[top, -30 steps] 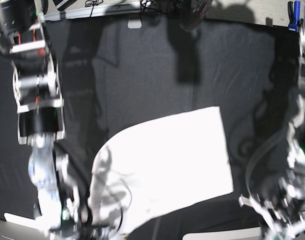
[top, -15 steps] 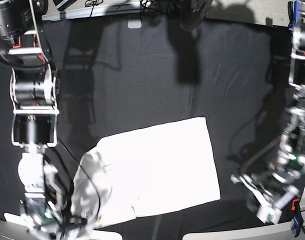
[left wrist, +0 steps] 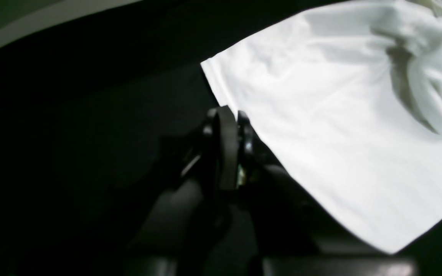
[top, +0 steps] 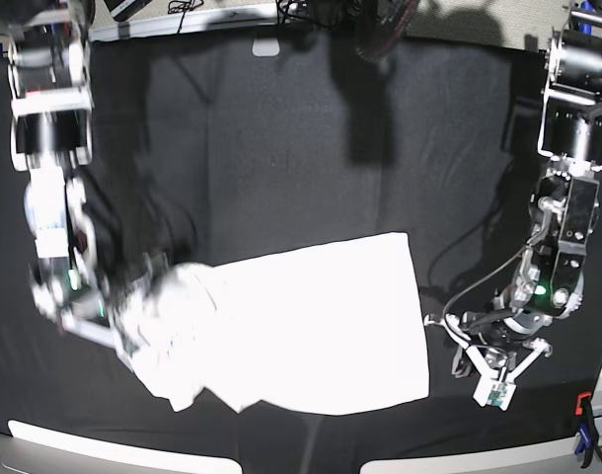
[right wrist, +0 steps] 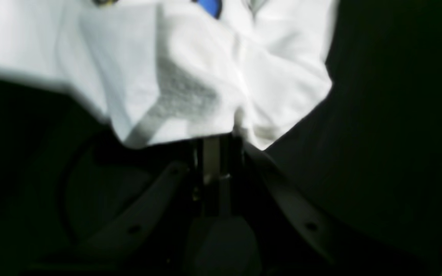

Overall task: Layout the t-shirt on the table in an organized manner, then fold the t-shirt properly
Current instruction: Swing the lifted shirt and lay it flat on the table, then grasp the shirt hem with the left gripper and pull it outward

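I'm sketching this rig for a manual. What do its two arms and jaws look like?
Both arms are stacked black cylindrical segments in silver-white brackets, with thin black cables looping alongside. The left arm shows a small green light near its wrist, above a pale spidery bracket. The left gripper and right gripper have dark, narrow jaws on black housings.

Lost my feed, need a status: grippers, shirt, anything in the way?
Right gripper shut on shirt edge. Left gripper shut, empty, beside shirt. Shirt bunched at right arm's end, on table. Nothing in the way.

Left tool [left wrist: 230,115] closed, empty, beside white t-shirt [left wrist: 343,126] edge on black table [left wrist: 90,126].
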